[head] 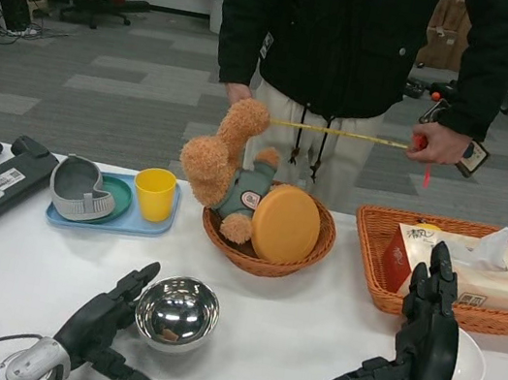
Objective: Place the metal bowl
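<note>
The shiny metal bowl (176, 311) stands upright on the white table (275, 351) at the front, left of centre. My left hand (103, 323) lies just to its left with the fingers spread. One finger reaches up beside the rim and the lower ones point away from the bowl, holding nothing. At the front right my right hand (425, 334) stands upright with its fingers apart and thumb out, empty.
A brown basket (306, 258) behind the bowl holds a teddy bear (223, 170) and a yellow disc (285, 223). A blue tray (145, 222) with a yellow cup (154, 193) and grey bowl (77, 190) stands at the left. A tissue-box basket (375, 256) and white bowl (469, 364) lie right. A person (356, 60) stands behind with a tape measure.
</note>
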Controlling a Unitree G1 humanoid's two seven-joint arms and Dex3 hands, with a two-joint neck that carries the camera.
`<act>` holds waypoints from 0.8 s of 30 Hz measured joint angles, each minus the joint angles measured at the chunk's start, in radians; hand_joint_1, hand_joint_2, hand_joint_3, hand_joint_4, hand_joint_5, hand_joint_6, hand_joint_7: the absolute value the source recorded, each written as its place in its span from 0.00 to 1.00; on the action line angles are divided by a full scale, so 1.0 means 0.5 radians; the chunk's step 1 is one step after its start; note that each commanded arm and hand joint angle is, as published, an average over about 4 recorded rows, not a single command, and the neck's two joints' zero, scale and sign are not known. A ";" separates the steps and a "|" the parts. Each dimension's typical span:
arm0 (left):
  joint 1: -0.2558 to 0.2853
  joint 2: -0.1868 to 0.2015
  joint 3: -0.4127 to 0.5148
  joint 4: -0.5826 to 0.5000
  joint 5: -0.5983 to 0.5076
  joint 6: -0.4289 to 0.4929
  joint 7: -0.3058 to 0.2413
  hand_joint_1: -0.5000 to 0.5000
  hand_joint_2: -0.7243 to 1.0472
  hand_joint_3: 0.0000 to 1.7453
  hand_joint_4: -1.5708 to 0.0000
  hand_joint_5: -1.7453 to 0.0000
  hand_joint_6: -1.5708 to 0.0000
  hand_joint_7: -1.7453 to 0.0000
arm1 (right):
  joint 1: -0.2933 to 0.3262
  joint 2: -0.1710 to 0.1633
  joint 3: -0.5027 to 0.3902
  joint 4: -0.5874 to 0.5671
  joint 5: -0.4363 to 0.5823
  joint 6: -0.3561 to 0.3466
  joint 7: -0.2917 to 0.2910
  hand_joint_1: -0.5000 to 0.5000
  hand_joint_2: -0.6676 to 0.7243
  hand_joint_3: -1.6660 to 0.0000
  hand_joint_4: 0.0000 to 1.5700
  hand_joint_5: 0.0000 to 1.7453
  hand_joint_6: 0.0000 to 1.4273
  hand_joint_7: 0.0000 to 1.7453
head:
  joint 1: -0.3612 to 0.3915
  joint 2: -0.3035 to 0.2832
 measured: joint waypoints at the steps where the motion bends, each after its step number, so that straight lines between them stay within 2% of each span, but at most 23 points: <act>1: 0.004 0.000 0.007 0.000 0.000 -0.005 -0.001 0.00 0.19 0.05 1.00 0.82 1.00 1.00 | 0.000 0.000 0.000 0.000 0.000 0.000 0.000 0.04 0.86 1.00 0.05 0.00 0.00 0.04 | 0.001 -0.001; 6: 0.024 0.006 0.075 -0.006 0.003 -0.017 -0.014 0.00 0.10 0.05 1.00 0.82 1.00 1.00 | 0.000 0.000 0.000 0.000 0.000 0.000 0.000 0.04 0.86 1.00 0.05 0.00 0.00 0.04 | 0.006 -0.010; 8: 0.037 0.014 0.132 -0.016 0.004 -0.028 -0.015 0.00 0.10 0.05 1.00 0.82 1.00 1.00 | 0.000 0.000 0.000 0.000 0.001 0.000 0.000 0.04 0.86 1.00 0.05 0.00 0.00 0.04 | 0.008 -0.014; 13: 0.082 0.023 0.348 -0.081 0.012 -0.069 -0.014 0.00 0.10 0.05 1.00 0.88 1.00 1.00 | 0.001 0.000 0.002 -0.001 0.001 0.000 0.000 0.04 0.86 1.00 0.05 0.00 0.00 0.04 | 0.011 -0.017; 16: 0.102 0.028 0.517 -0.137 0.035 -0.119 -0.013 0.02 0.10 0.05 1.00 0.88 1.00 1.00 | 0.001 0.000 0.002 -0.002 0.001 0.000 0.000 0.04 0.86 1.00 0.05 0.00 0.00 0.04 | 0.015 -0.020; 20: 0.110 0.062 0.826 -0.250 0.245 -0.172 -0.005 0.02 0.10 0.05 1.00 0.88 1.00 1.00 | 0.002 0.001 0.003 -0.005 0.001 0.000 0.000 0.04 0.86 1.00 0.05 0.00 0.00 0.04 | 0.019 -0.021; 24: 0.124 0.074 1.140 -0.358 0.535 -0.169 0.004 0.02 0.15 0.05 1.00 0.90 1.00 1.00 | 0.003 0.001 0.004 -0.007 0.000 -0.001 0.000 0.04 0.86 1.00 0.05 0.00 0.00 0.04 | 0.017 -0.012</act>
